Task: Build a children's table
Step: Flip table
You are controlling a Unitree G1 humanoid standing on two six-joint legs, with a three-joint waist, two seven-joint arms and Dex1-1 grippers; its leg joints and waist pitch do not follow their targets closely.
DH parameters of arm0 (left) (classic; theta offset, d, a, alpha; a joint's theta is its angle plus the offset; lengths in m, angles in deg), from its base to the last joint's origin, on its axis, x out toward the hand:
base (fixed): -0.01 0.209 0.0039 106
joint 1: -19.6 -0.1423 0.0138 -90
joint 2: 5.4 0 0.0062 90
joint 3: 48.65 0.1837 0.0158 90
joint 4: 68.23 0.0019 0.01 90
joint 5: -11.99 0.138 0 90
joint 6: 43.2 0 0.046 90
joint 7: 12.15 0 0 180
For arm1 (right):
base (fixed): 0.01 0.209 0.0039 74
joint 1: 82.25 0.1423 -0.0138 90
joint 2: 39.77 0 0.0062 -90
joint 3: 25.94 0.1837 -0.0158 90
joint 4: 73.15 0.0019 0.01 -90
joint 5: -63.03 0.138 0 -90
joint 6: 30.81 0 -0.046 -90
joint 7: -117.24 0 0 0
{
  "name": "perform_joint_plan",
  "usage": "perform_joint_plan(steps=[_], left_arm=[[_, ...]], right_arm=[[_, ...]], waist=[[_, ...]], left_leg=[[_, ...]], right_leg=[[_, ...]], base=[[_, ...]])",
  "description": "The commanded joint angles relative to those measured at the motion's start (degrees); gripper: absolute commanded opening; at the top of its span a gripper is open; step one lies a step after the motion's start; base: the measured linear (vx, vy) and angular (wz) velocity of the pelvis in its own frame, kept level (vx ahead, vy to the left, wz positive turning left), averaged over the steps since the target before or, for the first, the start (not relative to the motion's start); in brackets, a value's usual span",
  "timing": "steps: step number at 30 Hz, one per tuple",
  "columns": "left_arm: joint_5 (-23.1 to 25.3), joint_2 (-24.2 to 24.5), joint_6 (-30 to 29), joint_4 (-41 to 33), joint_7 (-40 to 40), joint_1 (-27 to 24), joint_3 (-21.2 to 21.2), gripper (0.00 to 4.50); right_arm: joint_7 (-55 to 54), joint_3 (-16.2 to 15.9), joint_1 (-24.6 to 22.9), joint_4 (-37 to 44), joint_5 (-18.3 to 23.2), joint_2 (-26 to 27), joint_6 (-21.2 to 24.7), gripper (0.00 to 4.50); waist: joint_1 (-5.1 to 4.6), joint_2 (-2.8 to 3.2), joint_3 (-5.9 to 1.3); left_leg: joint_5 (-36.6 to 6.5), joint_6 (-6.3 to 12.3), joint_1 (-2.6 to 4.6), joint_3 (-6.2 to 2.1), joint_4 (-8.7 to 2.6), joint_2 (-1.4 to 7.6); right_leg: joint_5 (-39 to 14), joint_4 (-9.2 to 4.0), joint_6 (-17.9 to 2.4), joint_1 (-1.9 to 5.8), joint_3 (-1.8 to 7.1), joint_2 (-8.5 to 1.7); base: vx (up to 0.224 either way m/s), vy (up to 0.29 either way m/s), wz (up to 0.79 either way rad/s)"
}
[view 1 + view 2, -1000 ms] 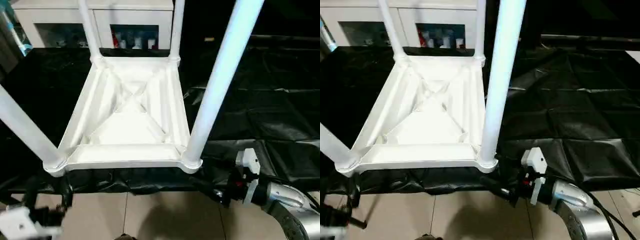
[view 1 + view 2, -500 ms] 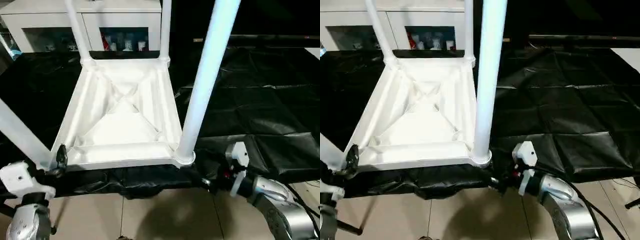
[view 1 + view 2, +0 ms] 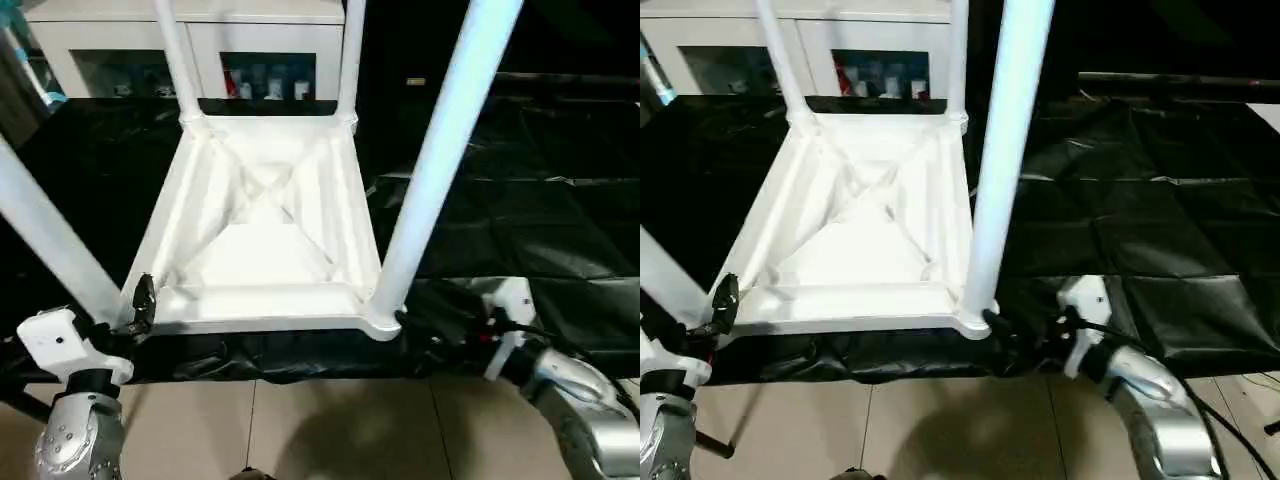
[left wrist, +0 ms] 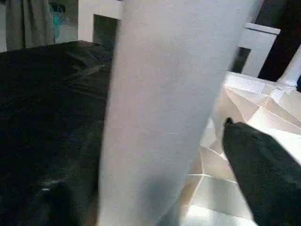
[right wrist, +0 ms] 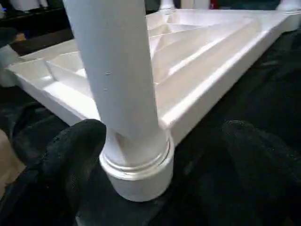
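Observation:
The children's table (image 3: 262,235) lies upside down on a black sheet, ribbed underside up, with its white legs standing in the corner sockets. My left gripper (image 3: 125,312) is at the foot of the near-left leg (image 3: 48,238). It is open, and the leg (image 4: 164,108) stands between its fingers (image 4: 263,169). My right gripper (image 5: 164,141) is open around the base of the near-right leg (image 3: 440,150). One finger (image 5: 77,146) rests against the socket (image 5: 138,174) and the other (image 5: 256,150) stands clear of it.
A white glass-door cabinet (image 3: 120,45) stands behind the table. The black sheet (image 3: 540,200) spreads to the right and hangs over the near edge. Tiled floor (image 3: 330,420) lies below that edge. Two far legs (image 3: 172,55) rise at the back corners.
My left gripper has moved forward from the near edge to the near-left leg. My right gripper has closed in on the near-right leg's socket.

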Motion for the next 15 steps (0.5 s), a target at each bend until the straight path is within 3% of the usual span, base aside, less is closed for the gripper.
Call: perform_joint_plan(steps=[1, 4, 7, 9, 11, 14, 15], left_arm=[[0.50, -0.90, -2.53, -0.86, -0.02, 1.09, 3.20, 3.93], [1.38, -1.51, -3.74, -1.19, 0.59, 1.86, 5.26, 3.69], [1.76, -2.12, -4.41, -0.41, 0.70, 3.00, 6.53, 3.32], [2.54, -2.61, -4.73, 1.36, 0.32, 4.85, 7.45, 3.25], [2.77, -2.73, -5.30, 2.31, 0.39, 5.81, 7.95, 3.01], [4.96, -2.74, -6.28, 6.21, 0.16, 9.54, 9.65, 2.81], [5.31, -2.68, -6.29, 7.23, -0.13, 10.60, 9.66, 2.56]], right_arm=[[0.97, 1.50, -1.18, 0.04, -0.14, -1.86, -0.27, 4.50], [2.81, 1.54, -2.97, 1.65, 0.62, -3.41, 0.59, 4.50], [3.94, 1.28, -4.30, 2.95, 1.16, -4.50, 1.28, 4.50], [4.11, 1.01, -5.22, 4.05, 1.13, -4.95, 1.62, 4.50], [4.21, 0.92, -5.58, 4.72, 1.54, -5.07, 2.04, 4.50], [4.33, 0.15, -5.97, 6.56, 2.28, -5.04, 3.03, 4.50], [3.98, -0.23, -5.38, 6.36, 2.19, -4.37, 3.08, 4.50]], waist=[[-0.09, 0.17, -2.58], [0.46, 0.22, -2.53], [0.39, 0.29, -2.49], [0.40, 0.09, -2.59], [0.13, -0.34, -2.53], [0.22, -0.18, -2.62], [0.13, -0.23, -2.59]], left_leg=[[-17.28, 0.83, 1.51, -1.27, -5.17, 4.01], [-18.18, 0.35, 1.68, -1.15, -5.21, 4.11], [-18.43, 0.25, 1.26, -1.28, -5.38, 4.02], [-18.66, 0.08, 1.50, -1.22, -5.27, 4.00], [-17.81, 0.38, 1.07, -1.30, -5.34, 3.91], [-17.33, 0.72, 1.38, -1.24, -5.16, 3.87], [-16.98, 0.74, 1.12, -1.34, -5.24, 3.86]], right_leg=[[-12.17, -3.81, -10.70, 0.69, 2.06, -2.81], [-12.75, -3.99, -10.23, 0.56, 2.20, -2.78], [-14.03, -4.06, -9.48, 0.77, 2.08, -2.91], [-14.89, -4.24, -9.00, 0.61, 2.11, -2.86], [-15.08, -4.26, -8.69, 0.90, 2.04, -2.90], [-16.17, -4.37, -8.21, 0.58, 2.07, -2.92], [-16.50, -4.36, -8.09, 0.73, 2.00, -2.99]], base=[[0.000, 0.000, 0.00], [0.000, 0.000, 0.00], [0.000, 0.000, 0.00], [0.000, 0.000, 0.00], [0.000, 0.000, 0.00], [0.000, 0.000, 0.00], [0.000, 0.000, 0.00]])
